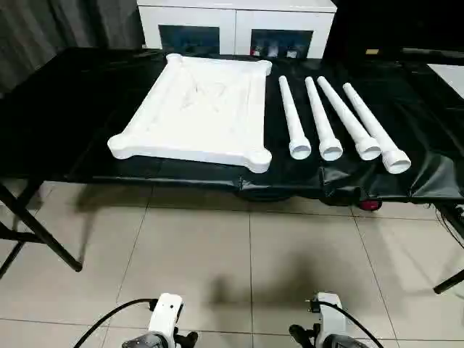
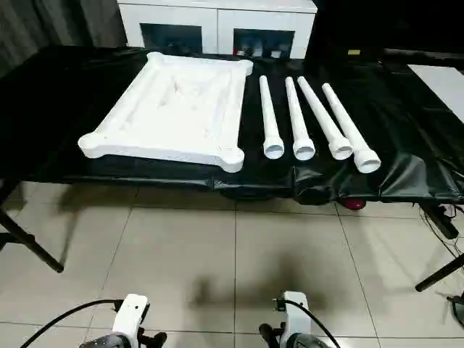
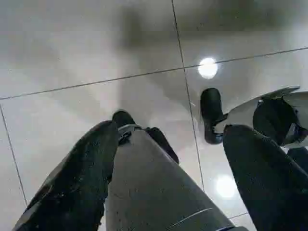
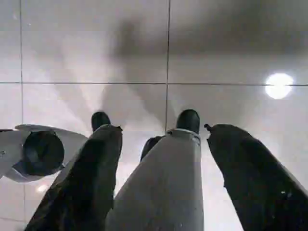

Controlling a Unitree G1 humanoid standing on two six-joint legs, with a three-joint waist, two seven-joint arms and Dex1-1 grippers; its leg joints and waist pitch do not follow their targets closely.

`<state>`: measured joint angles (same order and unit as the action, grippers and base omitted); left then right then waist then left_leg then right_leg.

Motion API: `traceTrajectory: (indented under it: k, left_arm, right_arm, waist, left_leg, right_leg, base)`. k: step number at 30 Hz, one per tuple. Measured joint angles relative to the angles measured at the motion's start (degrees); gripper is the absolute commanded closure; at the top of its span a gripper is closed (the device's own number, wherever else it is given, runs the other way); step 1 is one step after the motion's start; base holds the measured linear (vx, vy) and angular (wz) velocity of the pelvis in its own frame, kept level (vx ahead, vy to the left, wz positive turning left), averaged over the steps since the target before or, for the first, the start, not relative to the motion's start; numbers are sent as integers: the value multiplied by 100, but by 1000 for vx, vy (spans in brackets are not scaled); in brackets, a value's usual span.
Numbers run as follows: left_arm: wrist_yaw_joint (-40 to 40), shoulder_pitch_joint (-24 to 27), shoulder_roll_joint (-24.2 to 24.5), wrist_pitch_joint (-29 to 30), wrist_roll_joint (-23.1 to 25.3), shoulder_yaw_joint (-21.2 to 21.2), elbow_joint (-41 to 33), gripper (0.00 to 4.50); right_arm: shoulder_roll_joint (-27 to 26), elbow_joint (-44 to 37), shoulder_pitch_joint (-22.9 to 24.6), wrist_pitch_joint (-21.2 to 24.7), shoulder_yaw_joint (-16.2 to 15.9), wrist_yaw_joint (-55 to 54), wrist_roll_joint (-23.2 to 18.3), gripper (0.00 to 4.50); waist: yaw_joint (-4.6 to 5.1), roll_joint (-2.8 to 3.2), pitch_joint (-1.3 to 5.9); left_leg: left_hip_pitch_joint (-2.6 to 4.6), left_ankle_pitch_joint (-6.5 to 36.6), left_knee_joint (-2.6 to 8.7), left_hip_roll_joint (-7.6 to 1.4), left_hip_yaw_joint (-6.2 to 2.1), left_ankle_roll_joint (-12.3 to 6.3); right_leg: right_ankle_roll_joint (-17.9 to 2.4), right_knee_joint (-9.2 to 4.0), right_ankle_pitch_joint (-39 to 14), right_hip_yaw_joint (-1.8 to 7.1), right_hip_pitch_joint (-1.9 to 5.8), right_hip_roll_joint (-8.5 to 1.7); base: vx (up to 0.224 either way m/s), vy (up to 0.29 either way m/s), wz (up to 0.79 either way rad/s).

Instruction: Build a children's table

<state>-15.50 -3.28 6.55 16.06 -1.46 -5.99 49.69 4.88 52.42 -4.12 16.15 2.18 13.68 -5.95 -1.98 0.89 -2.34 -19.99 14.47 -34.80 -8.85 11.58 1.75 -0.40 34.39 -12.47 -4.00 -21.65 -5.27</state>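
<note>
four legs [image 1: 324, 119] lie roughly parallel, wide ends toward the table's near edge.

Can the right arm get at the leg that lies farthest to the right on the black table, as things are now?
Probably not yet. The rightmost leg lies free on the black table, nothing on it, but the right gripper hangs low over the tiled floor, well short of the table edge. The robot would likely have to step closer first.
</note>
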Motion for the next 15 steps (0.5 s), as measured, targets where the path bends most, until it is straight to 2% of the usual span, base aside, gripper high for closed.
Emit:
traceTrajectory:
  k: [9,10,11,12,13,15]
  left_arm:
    - [0,0,0,0,0,0,0,63]
    - [366,-498,-34,-61,3,118,946,63]
    - [642,-939,-44,-4,18,196,1586,63]
    - [809,-1130,31,-82,39,287,1775,63]
    - [939,-1210,127,-174,72,348,1867,63]
    - [1030,-1173,229,-285,120,403,1897,63]
  right_arm:
    - [0,0,0,0,0,0,0,131]
    - [-13,1089,-616,-176,26,-348,152,131]
    - [29,1734,-1146,-218,43,-621,273,131]
    - [31,1878,-1360,-366,82,-772,327,131]
    - [4,1929,-1387,-500,107,-860,337,131]
    - [-63,2047,-1297,-554,138,-909,336,131]
  waist:
    - [0,0,0]
    - [11,223,-45]
    - [79,255,-48]
    - [142,400,-65]
    - [161,468,-35]
    - [135,541,12]
  left_leg:
    - [0,0,0,0,0,0]
    - [12,1,-34,-6,-31,5]
    - [-40,15,-131,-31,-22,-15]
    - [-56,10,-104,7,-18,-13]
    - [-34,8,-69,13,5,-12]
    - [16,9,-64,12,-12,-14]
  right_leg:
    - [0,0,0,0,0,0]
    - [-33,2,9,-13,5,15]
    - [-54,19,40,-6,-24,25]
    - [-45,15,61,10,-42,-4]
    - [-45,2,62,15,-35,-21]
    - [6,6,29,10,36,-19]
  base:
    - [0,0,0]
    - [0,0,0]
    - [0,0,0]
    - [0,0,0]
    - [-65,39,-1]
    - [0,0,0]
